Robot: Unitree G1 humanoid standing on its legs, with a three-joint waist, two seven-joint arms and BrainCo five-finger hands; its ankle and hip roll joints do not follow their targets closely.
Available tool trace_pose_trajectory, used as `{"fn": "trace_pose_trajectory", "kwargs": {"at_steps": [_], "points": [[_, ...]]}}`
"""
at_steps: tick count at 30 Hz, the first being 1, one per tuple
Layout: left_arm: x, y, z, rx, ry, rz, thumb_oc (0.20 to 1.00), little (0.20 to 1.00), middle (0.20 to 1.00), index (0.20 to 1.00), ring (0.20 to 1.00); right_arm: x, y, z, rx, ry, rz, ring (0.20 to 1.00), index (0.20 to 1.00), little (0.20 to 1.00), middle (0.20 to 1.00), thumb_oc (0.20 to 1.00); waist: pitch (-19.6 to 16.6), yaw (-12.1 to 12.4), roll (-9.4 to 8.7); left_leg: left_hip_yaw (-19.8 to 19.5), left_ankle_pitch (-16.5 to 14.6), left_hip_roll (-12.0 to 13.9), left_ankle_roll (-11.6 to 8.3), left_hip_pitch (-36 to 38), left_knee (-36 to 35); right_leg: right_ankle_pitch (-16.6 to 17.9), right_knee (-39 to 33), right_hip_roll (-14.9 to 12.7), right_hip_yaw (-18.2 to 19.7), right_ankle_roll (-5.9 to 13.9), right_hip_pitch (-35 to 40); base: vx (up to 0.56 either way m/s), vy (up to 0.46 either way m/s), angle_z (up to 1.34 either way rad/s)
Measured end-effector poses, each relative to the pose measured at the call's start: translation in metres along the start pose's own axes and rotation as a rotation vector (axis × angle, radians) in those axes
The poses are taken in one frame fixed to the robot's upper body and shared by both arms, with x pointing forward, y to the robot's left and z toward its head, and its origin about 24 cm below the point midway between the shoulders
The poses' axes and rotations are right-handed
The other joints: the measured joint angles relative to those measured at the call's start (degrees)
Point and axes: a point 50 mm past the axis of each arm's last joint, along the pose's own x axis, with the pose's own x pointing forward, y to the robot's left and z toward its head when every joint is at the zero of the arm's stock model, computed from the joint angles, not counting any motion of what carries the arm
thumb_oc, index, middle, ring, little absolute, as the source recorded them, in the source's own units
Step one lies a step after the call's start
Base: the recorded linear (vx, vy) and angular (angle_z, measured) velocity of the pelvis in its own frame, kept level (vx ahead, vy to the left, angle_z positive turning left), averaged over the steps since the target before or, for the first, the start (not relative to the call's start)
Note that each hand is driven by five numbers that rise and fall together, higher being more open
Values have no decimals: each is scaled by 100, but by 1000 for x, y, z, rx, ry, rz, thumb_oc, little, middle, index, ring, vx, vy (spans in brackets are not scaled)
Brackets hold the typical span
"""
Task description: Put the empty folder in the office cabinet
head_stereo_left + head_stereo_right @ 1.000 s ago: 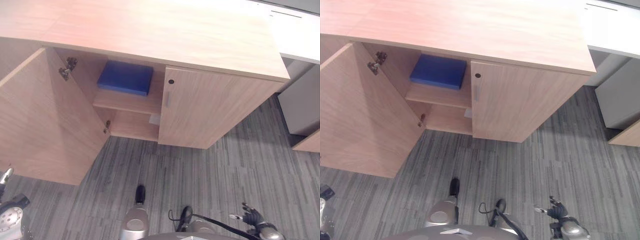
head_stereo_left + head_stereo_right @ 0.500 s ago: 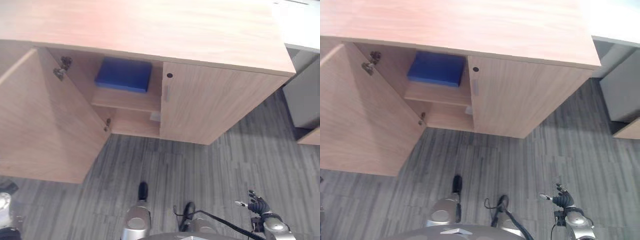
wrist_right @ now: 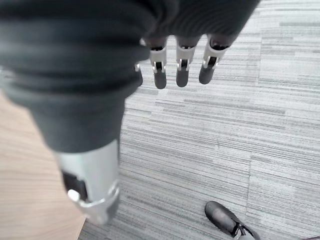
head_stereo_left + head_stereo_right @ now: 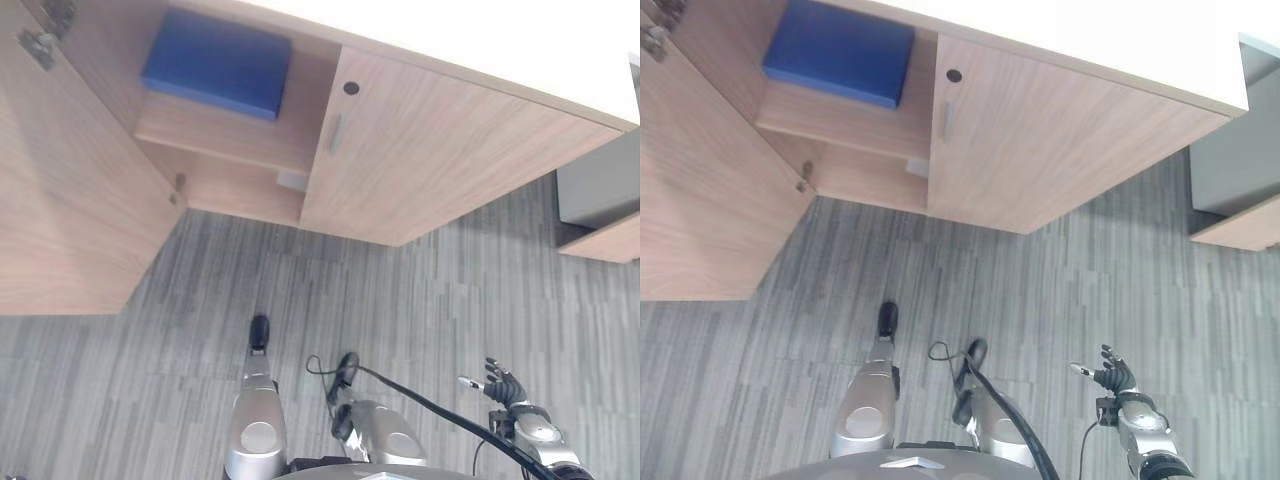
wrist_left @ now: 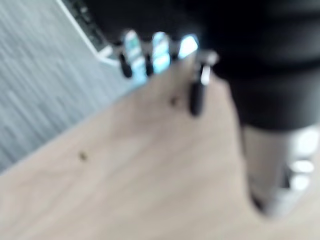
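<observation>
Grey striped carpet floor (image 4: 420, 300) runs up to a low wooden office cabinet (image 4: 450, 150), which has two doors: the left door (image 4: 60, 200) swung wide open and the right door (image 4: 430, 160) closed. One blue folder (image 4: 218, 62) lies flat on the upper shelf (image 4: 225, 140) inside the open half, set back from that shelf's front edge, so the placing part looks done to me. A small pale thing (image 4: 292, 180) sits at the back of the lower shelf, can't tell what it is. The right hand (image 4: 1110, 378) hangs low over the carpet, well away from the cabinet, fingers loosely straight and holding nothing, and its wrist view agrees. The left hand (image 5: 160, 50) shows in its own wrist view with fingers extended close to a wooden panel (image 5: 125, 175), grasping nothing; I'd guess that's the open door, but can't say if it's touching. What could go wrong from here: a careless left arm could bang the open door. A grey unit (image 4: 600, 185) stands by the cabinet's right end.
</observation>
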Motion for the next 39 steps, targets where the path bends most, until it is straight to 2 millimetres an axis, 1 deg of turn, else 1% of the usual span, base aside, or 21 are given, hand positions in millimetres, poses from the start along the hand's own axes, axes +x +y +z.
{"fn": "trace_pose_trajectory", "kwargs": {"at_steps": [1,3,7,11,14,17,18,21,24,26,29,30,31,32,33,34,37,38,39], "points": [[0,1,0,-1,0,13,1000,1000,1000,1000,1000,1,2,0,5,-1,5,1000,1000,1000,1000,1000,34,2,-47,5,3,-4,-6,-3,0,8,0,-7,2,10,-2,0,0,0],[0,2,0,2,1,24,1000,1000,1000,1000,1000,2,7,2,12,-8,18,1000,1000,1000,1000,1000,47,5,-71,20,3,-12,-6,1,1,12,0,-15,7,14,-1,-6,35,-1],[0,3,-1,5,5,21,1000,1000,1000,1000,1000,6,8,10,9,-31,26,1000,1000,1000,1000,1000,70,8,-38,34,2,-12,-6,7,0,17,0,-14,18,9,-2,-34,22,-2],[0,1,-3,5,15,-20,1000,1000,1000,1000,1000,6,8,12,12,-41,26,1000,1000,1000,1000,1000,73,6,-33,33,-4,-1,-1,1,0,17,0,-4,25,9,-11,-6,-39,0],[1,-3,-6,4,43,-51,1000,1000,1000,1000,1000,6,8,14,45,-56,22,1000,1000,1000,1000,1000,70,15,-40,33,-3,7,-2,1,0,23,0,3,30,2,-14,15,-53,-1],[-3,-8,-15,19,81,-98,1000,1000,1000,1000,1000,6,7,15,52,-60,21,1000,1000,1000,1000,1000,67,25,-55,55,-11,16,12,11,1,33,0,8,57,0,-19,34,-17,-5],[-6,-9,-21,37,103,-123,1000,1000,1000,1000,1000,6,7,15,58,-59,21,1000,1000,1000,1000,1000,64,39,-58,103,-11,16,13,44,1,49,0,3,103,-6,-15,42,10,-12],[-11,-8,-32,34,143,-132,1000,1000,1000,1000,1000,6,6,15,90,-61,14,1000,1000,1000,1000,1000,63,22,-57,182,-29,6,40,143,0,67,0,-14,174,1,43,29,35,-13],[-20,-9,-49,51,203,-138,1000,1000,1000,1000,1000,6,5,13,101,-60,-1,1000,1000,1000,1000,1000,62,-3,-38,322,-46,-3,63,266,-1,76,-1,-44,346,22,55,40,85,-21],[-28,-13,-60,21,245,-137,1000,1000,1000,1000,1000,5,3,12,121,-62,-23,1000,1000,1000,1000,1000,41,-50,32,453,-47,-2,65,273,-2,94,-1,-67,449,50,26,23,53,-14],[-39,-21,-73,24,288,-168,1000,1000,1000,1000,1000,3,2,8,127,-49,-39,1000,1000,1000,1000,1000,23,-85,154,550,-47,-10,66,287,-1,133,-1,-92,509,59,2,7,42,-8],[-47,-25,-81,18,320,-178,1000,1000,1000,1000,1000,3,3,7,129,-49,-50,1000,1000,1000,1000,1000,21,-93,249,623,-49,-6,67,286,-4,112,73,-108,623,26,-95,13,38,-21],[-51,-26,-86,14,336,-182,1000,1000,1000,1000,1000,3,3,7,130,-49,-55,1000,1000,1000,1000,1000,13,-124,294,679,-49,-14,68,288,-1,113,102,-121,686,26,-135,22,42,-13],[-56,-27,-92,9,357,-181,1000,1000,1000,1000,1000,3,4,7,133,-51,-66,1000,1000,1000,1000,1000,9,-231,347,747,-50,-17,70,286,-1,112,115,-128,735,26,-136,0,0,0],[-61,-28,-97,9,378,-182,1000,1000,1000,1000,1000,3,4,7,135,-52,-72,1000,1000,1000,1000,1000,-1,-282,386,776,-53,-20,73,286,-3,109,134,-138,774,25,-147,46,21,-2],[-70,-29,-107,32,420,-198,1000,1000,1000,1000,1000,3,4,5,137,-49,-86,1000,1000,1000,1000,1000,-30,-357,443,829,-55,-41,73,285,-3,108,197,-146,948,26,-225,47,17,-11],[-83,-30,-120,57,478,-224,1000,1000,1000,1000,1000,-1,2,4,144,-62,-122,1000,1000,1000,1000,1000,-43,-460,473,930,-103,-90,59,274,-1,104,191,-188,1146,27,-312,31,14,-20],[-95,-35,-129,65,523,-244,1000,1000,1000,1000,1000,-2,-1,6,156,-71,-149,1000,1000,1000,1000,1000,-54,-592,491,994,-183,-152,45,220,0,74,163,-236,1282,69,-374,31,26,-11],[-103,-39,-135,75,547,-265,1000,1000,1000,1000,1000,-2,-2,6,159,-73,-161,1000,1000,1000,1000,1000,-56,-662,493,1052,-230,-190,38,188,1,46,144,-268,1361,106,-423,27,24,-9]]}}
